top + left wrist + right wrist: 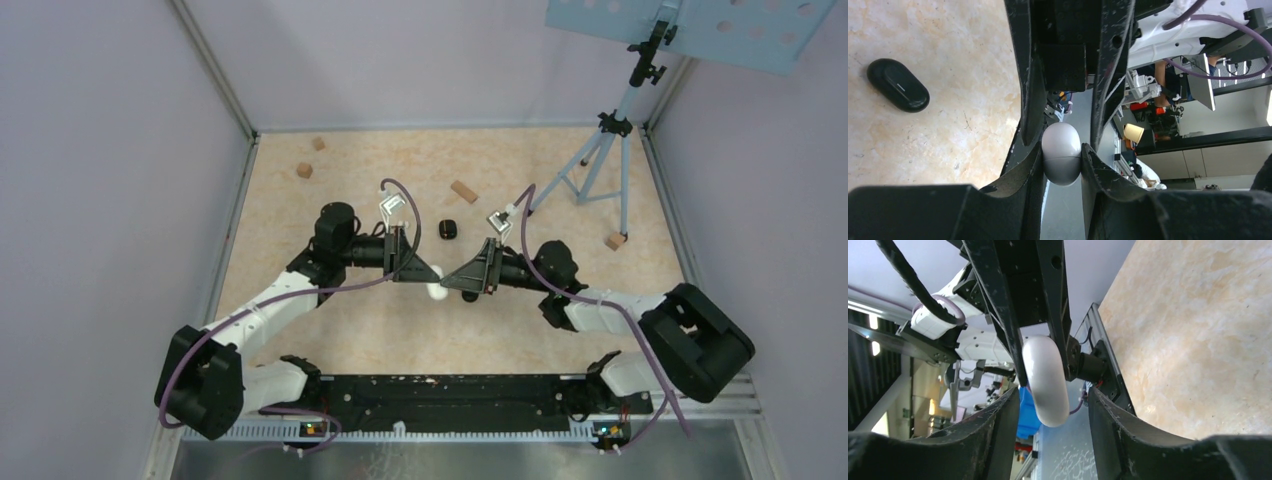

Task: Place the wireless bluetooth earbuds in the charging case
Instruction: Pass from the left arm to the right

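Both arms meet mid-table, raised off surface. Left gripper (1061,149) clamps white charging case (1061,161) between its fingers, narrow grip, case seam level with fingertips. Right gripper (1053,390) faces it, jaws parted either side of same case, gap visible on both sides, no contact. Black case (449,229) lies on table (330,335) just beyond. Wooden blocks (463,191) scattered farther back. Earbuds too small to spot.
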Robot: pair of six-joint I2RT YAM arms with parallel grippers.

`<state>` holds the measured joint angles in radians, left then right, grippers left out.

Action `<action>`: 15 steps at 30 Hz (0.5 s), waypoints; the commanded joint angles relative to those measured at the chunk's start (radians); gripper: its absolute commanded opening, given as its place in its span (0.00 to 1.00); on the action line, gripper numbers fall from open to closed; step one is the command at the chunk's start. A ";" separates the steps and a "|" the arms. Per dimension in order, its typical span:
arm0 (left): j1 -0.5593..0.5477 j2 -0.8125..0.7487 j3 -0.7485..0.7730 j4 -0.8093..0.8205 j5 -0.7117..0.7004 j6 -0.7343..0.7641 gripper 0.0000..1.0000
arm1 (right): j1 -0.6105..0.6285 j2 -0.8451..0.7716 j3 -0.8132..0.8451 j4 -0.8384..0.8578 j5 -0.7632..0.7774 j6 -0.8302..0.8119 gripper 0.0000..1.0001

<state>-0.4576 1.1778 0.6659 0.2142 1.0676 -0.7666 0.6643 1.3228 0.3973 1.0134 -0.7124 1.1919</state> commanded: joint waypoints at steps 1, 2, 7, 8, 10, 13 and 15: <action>0.008 -0.020 -0.007 0.145 0.037 -0.063 0.00 | -0.005 0.063 -0.018 0.272 -0.060 0.096 0.49; 0.010 -0.020 -0.010 0.156 0.038 -0.072 0.00 | -0.005 0.078 -0.020 0.306 -0.066 0.114 0.47; 0.011 -0.021 -0.014 0.167 0.039 -0.079 0.00 | -0.004 0.116 -0.016 0.383 -0.068 0.155 0.30; 0.010 -0.022 -0.014 0.167 0.041 -0.079 0.00 | -0.004 0.117 -0.014 0.389 -0.068 0.158 0.27; 0.011 -0.022 -0.014 0.167 0.041 -0.077 0.00 | -0.004 0.116 -0.011 0.393 -0.070 0.162 0.18; 0.013 -0.026 -0.009 0.143 0.044 -0.060 0.00 | -0.005 0.111 -0.013 0.392 -0.065 0.170 0.00; 0.017 -0.031 0.004 0.096 0.039 -0.031 0.00 | -0.005 0.111 -0.019 0.377 -0.050 0.183 0.00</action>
<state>-0.4473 1.1732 0.6540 0.3172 1.1065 -0.8677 0.6643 1.4414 0.3794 1.2961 -0.7784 1.3285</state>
